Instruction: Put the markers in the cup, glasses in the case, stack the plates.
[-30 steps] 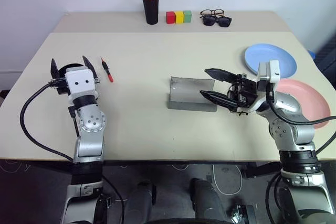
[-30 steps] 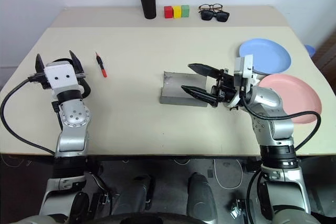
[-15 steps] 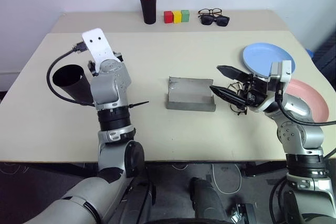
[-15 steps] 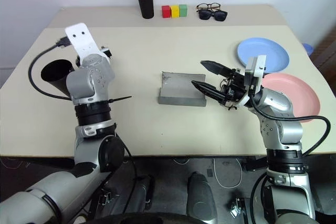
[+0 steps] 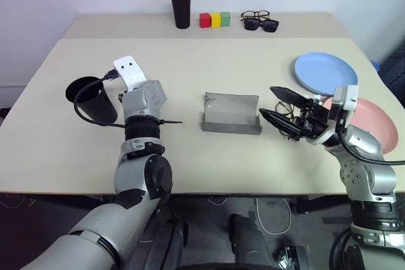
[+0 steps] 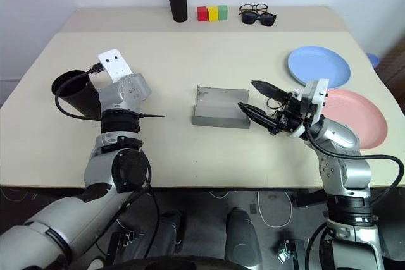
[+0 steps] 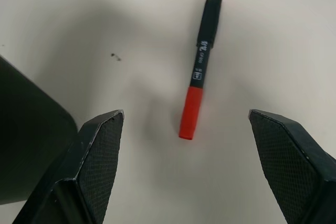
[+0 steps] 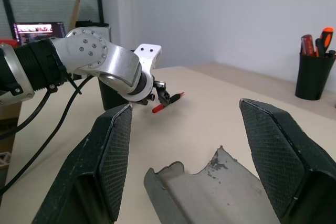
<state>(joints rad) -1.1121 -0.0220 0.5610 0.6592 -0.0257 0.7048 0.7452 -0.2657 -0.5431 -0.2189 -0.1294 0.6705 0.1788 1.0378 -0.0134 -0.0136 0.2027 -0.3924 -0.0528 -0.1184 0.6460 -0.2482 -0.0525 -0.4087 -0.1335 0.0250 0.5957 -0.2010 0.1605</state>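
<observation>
**Two grippers wide apart, nothing held**

One marker [image 7: 202,66] is seen in the left wrist view lying flat on the table [image 5: 190,150], ahead of the left gripper [image 7: 186,116] and in line with the gap between its fingers. The red cap end is turned toward the gripper and is touched by neither finger [image 7: 97,150]. The jaws are spread wide and nothing is held. The cup [image 5: 92,99] stands upright just beside the left wrist, on its outer side.

The right gripper [image 5: 269,102] is held just right of the case [image 5: 231,113], its fingers aimed at it and apart from it; they too are spread wide and empty. The glasses [image 5: 255,14] lie just right of the case, by the right gripper; another pair lies at the far edge of the table, just behind the sunglasses [image 5: 261,24]. The blue plate [image 5: 324,73] and the pink plate [image 5: 373,121] lie side by side, unstacked, by the right arm.

In the head views the left fingers and the marker are hidden behind the left wrist. The pink plate is partly covered by the right arm. The cup is cut off at the edge of the left wrist view. White print on the marker's body is too small to be read.

The marker is slim, with a dark barrel and a red pointed tip. The finger pads are black and finely cross-hatched. The case is grey, matte and lies open like a trough. The cup is plain, matte black.
</observation>
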